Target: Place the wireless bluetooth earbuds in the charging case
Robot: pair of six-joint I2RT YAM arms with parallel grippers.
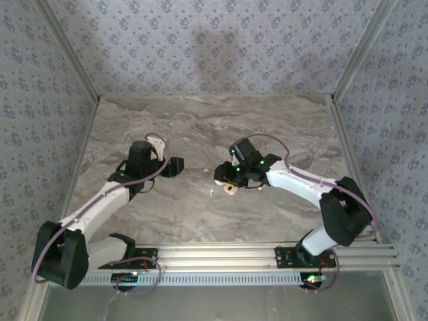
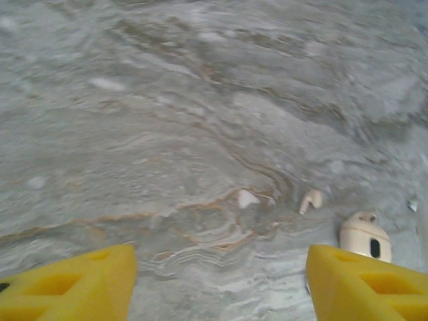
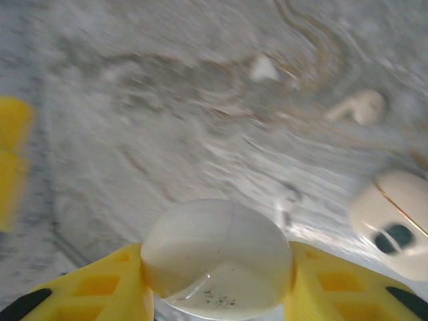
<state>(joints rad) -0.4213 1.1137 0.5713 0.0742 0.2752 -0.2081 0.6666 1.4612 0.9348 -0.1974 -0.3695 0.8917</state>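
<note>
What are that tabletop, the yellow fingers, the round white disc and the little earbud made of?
Tabletop: marble-look, grey with tan veins; matte, possibly a printed sheet.
Yellow fingers: likely moulded plastic, matte, with recessed pockets.
Round white disc: probably plastic, smooth with a slight sheen.
Earbud: seemingly smooth white plastic, though blurred.

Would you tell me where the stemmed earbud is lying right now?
In the left wrist view the earbud lies on the marble table, right of centre, up-left of the cream rounded object.
</note>
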